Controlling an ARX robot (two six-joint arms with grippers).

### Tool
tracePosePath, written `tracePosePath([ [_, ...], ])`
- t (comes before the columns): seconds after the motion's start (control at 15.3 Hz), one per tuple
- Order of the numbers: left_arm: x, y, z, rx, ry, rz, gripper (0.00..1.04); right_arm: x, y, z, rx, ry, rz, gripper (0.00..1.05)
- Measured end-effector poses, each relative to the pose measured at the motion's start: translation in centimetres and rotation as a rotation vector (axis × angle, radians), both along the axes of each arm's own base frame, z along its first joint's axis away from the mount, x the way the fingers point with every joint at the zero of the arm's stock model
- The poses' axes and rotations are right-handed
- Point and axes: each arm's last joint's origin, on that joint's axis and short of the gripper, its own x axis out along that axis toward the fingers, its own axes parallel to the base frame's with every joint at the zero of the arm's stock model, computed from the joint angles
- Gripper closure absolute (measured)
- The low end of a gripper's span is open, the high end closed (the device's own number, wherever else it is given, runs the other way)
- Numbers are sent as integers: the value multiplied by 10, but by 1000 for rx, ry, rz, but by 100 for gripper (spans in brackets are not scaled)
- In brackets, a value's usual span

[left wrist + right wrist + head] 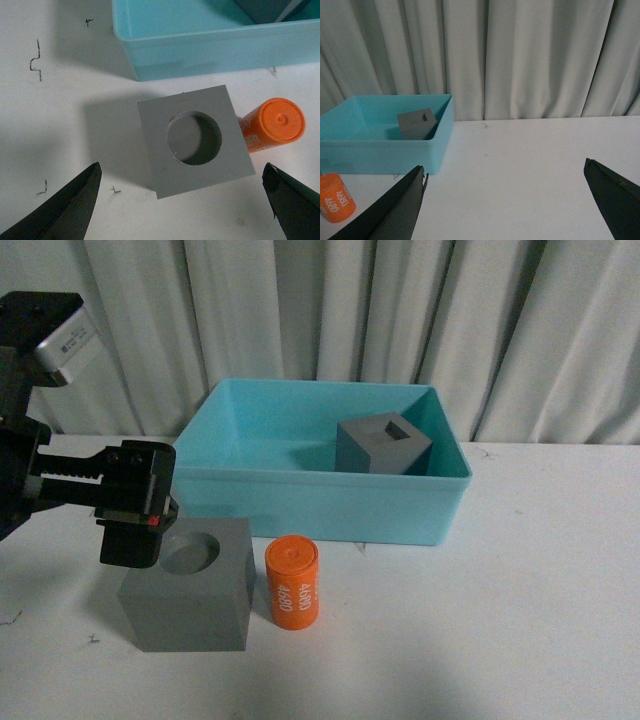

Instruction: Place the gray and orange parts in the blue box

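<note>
Right now L gripper (pixel 133 535) hangs wide open, empty, above gray cube w/ round recess (pixel 190 585); cube lies straight below, betw. its jaws, on table (pixel 520 620) just before blue box (pixel 320 505), orange cylinder (pixel 292 582) beside it. R gripper (pixel 505 172) also open, empty, farther off.

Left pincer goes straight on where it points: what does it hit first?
Most likely the gray cube with the round recess, framed by the open left pincer in its wrist view. The orange cylinder sits beside the cube, off that line. Depth unclear.
</note>
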Motion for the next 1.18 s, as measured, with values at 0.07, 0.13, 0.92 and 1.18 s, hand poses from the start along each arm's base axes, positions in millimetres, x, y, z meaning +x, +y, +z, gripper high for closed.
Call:
tracePosePath([
  [0.07, 7, -2, -4, 11, 4, 1, 7, 0, 0, 0, 0, 0, 0, 6],
  [0.13, 14, -3, -8, 25, 9, 2, 7, 0, 0, 0, 0, 0, 0, 6],
  [0.92, 45, -4, -42, 99, 65, 29, 7, 0, 0, 0, 0, 0, 0, 6],
  [1.18, 45, -9, -46, 103, 73, 17, 7, 0, 0, 0, 0, 0, 0, 6],
])
